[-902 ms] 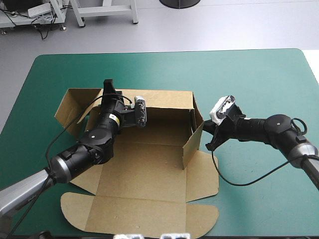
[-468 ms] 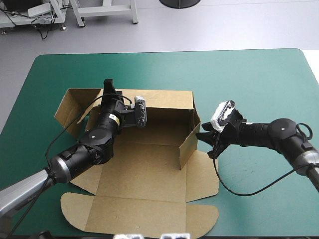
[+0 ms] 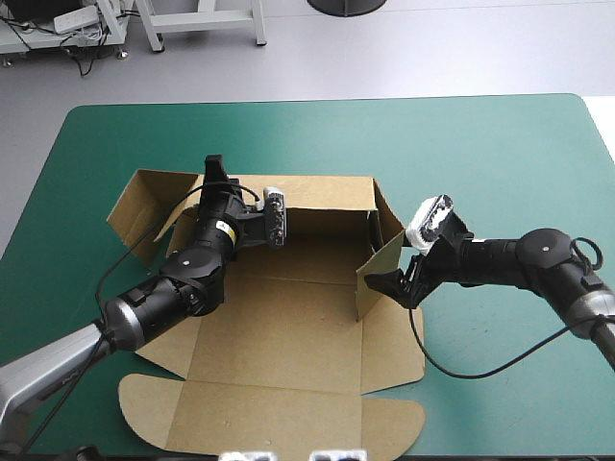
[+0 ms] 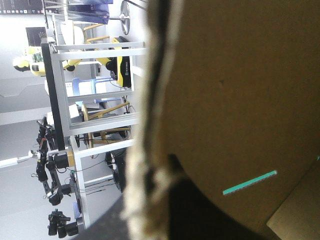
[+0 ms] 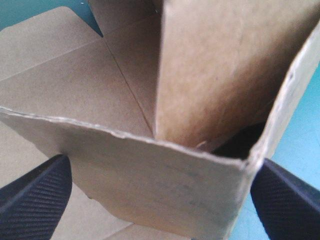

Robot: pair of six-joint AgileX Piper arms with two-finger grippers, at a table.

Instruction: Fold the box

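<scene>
The brown box (image 3: 288, 317) lies half raised on the teal-green cover, its back wall and right side wall upright and its front panels flat. My left gripper (image 3: 213, 171) is at the top edge of the back wall, shut on the box. In the left wrist view the board (image 4: 240, 100) fills the right half, and one black finger (image 4: 195, 210) presses against it. My right gripper (image 3: 389, 285) stands open at the right wall's near end. The right wrist view shows that wall's torn edge (image 5: 210, 75) between the spread fingers (image 5: 35, 195) of the right gripper (image 5: 160, 200).
A loose side flap (image 3: 135, 211) tilts up at the box's left end. Rounded flaps (image 3: 384, 423) lie flat at the front. Bare teal-green cover (image 3: 480, 144) stretches to the right of the box and behind it.
My right gripper has opened at the right wall, sliding a little toward the front. The wall has swung slightly. The left gripper keeps its hold on the back wall.
</scene>
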